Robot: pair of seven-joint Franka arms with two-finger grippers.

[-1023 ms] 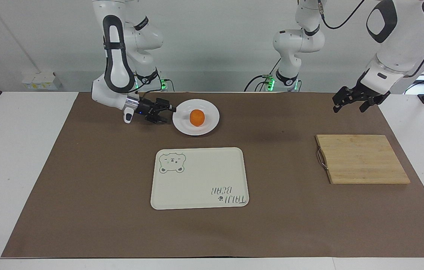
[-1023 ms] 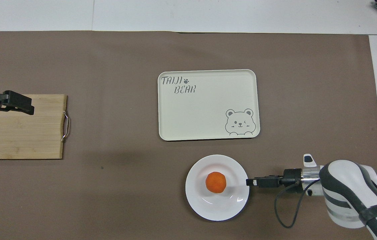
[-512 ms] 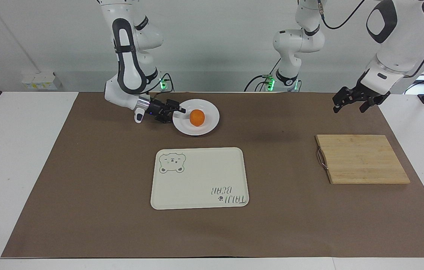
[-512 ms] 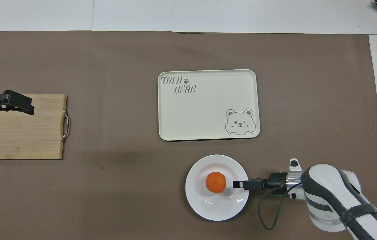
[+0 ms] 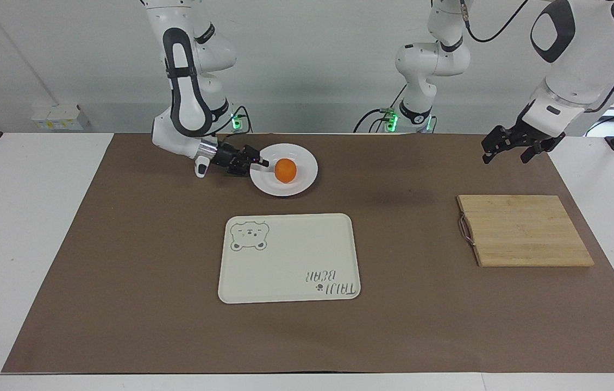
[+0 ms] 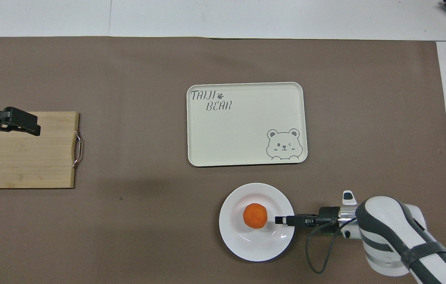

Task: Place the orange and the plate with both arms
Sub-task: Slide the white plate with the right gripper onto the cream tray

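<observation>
Overhead view: right end effector [image 6: 280,219] closes on the plate [image 6: 246,246] rim, not yet gripping it, presumably to carry it; the orange [image 6: 255,215] sits on it near the robots' edge. Left end effector [image 6: 25,124] waits released over the cutting board [image 6: 21,169].

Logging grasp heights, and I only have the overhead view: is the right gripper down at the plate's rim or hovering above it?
Observer: Down. The facing view shows the right gripper at rim height, at the white plate's edge toward the right arm's end, short of the orange.
Operator: Is the left gripper resting on the cutting board?
Observer: No. The left gripper hangs open in the air, clear of the wooden cutting board; that arm waits.
Operator: Anything outside my frame?
Observer: Two smaller white arms with green lights stand at the robots' edge of the table.
</observation>
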